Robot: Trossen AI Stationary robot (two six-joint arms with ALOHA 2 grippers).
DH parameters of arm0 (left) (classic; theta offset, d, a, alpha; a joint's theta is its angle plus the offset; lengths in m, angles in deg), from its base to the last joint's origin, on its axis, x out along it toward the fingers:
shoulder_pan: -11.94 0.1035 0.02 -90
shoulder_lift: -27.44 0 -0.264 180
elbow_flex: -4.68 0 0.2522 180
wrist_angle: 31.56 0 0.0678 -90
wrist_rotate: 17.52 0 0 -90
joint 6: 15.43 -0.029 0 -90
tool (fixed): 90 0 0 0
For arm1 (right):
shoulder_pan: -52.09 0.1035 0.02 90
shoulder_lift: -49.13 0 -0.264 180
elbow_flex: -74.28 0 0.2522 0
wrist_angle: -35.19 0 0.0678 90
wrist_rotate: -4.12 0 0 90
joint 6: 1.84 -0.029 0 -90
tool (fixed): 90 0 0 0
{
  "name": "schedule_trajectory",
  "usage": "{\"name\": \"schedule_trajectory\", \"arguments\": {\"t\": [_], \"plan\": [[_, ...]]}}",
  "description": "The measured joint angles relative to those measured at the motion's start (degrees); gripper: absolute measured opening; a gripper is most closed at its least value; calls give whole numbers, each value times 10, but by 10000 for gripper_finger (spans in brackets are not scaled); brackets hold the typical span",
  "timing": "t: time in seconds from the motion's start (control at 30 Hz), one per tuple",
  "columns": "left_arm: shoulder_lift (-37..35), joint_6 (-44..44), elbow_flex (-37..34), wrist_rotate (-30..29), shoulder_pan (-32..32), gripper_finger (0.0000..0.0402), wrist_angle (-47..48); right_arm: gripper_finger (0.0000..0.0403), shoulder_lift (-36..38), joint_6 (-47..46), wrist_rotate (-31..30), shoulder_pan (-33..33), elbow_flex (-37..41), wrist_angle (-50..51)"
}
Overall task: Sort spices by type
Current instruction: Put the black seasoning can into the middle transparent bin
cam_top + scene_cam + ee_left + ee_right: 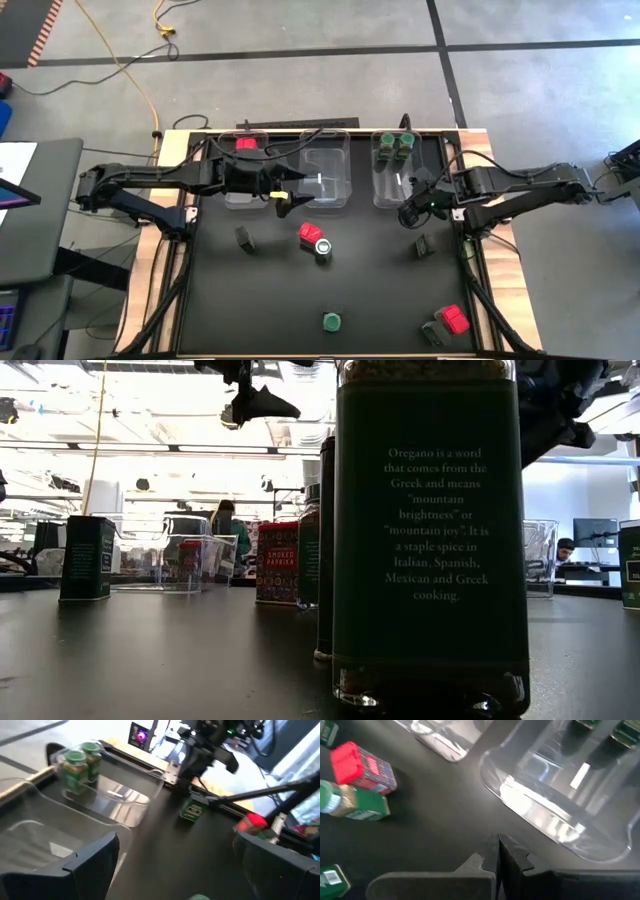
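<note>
Three clear bins stand along the far edge. The left bin (243,175) holds a red-topped container (246,143). The right bin (393,175) holds green-lidded jars (393,147) (80,762). Loose on the mat are a red-topped block (310,233) (362,765) beside a green-lidded jar (322,247) (350,805), two dark containers (245,240) (422,245), a green-lidded jar (332,322), and a red one (455,318) next to a dark one (432,335). My left gripper (290,197) (175,870) hangs open at the middle bin's near-left corner. My right gripper (408,215) (500,860) is shut, just off the right bin's near end.
The middle bin (325,172) has nothing in it. In the low view an oregano jar (430,530) stands close to the camera and hides much of the table. A paprika tin (277,560) and a dark tin (87,557) stand behind it. Bare mat lies at the near left.
</note>
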Motion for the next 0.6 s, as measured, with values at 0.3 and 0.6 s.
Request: {"name": "schedule_trajectory", "arguments": {"t": [0.3,0.6], "plan": [[4,1,0,-28,-79,376,-2,54,0,6,-62,21,0,3],[6,0,0,-42,-120,376,1,179,0,-17,-79,41,0,3]]}}
